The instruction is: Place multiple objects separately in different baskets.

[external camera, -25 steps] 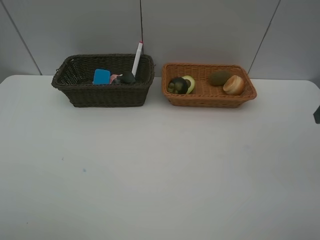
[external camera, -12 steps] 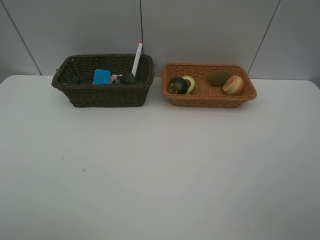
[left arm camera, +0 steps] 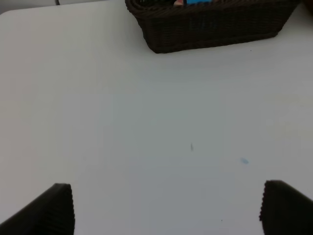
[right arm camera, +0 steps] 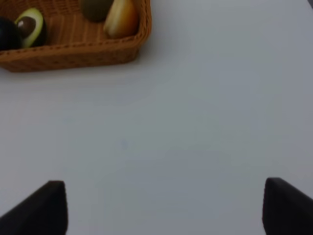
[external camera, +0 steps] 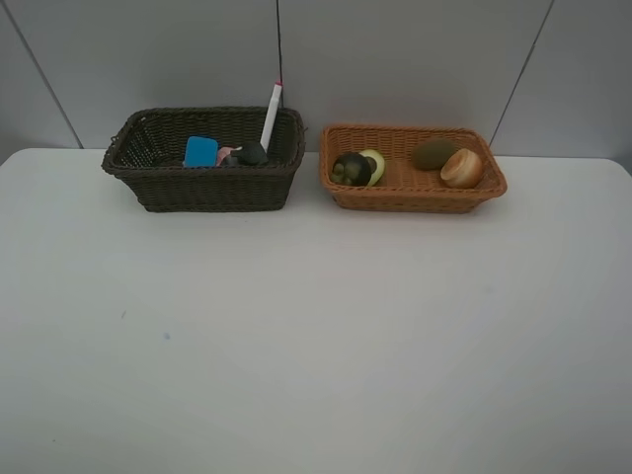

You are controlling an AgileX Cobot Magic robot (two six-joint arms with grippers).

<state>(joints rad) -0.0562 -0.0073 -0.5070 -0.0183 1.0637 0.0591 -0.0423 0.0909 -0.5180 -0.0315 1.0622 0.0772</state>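
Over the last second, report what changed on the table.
A dark arm part at the overhead view's right edge withdrew out of sight. Nothing was grasped or released. The dark basket and the tan basket kept their contents and places.

Nothing readable is showing anywhere at this moment: no lettering, label, brand, number or sign is coming through in any of the three views. The white marker (external camera: 271, 116) leaning in the dark brown basket (external camera: 202, 188) is appearing too small for any print on its barrel to be made out, and the blue flat eraser (external camera: 200, 151) is presenting a plain face. The light orange-tan basket (external camera: 412, 197) and the worktop (external camera: 316, 336) are carrying no markings either.
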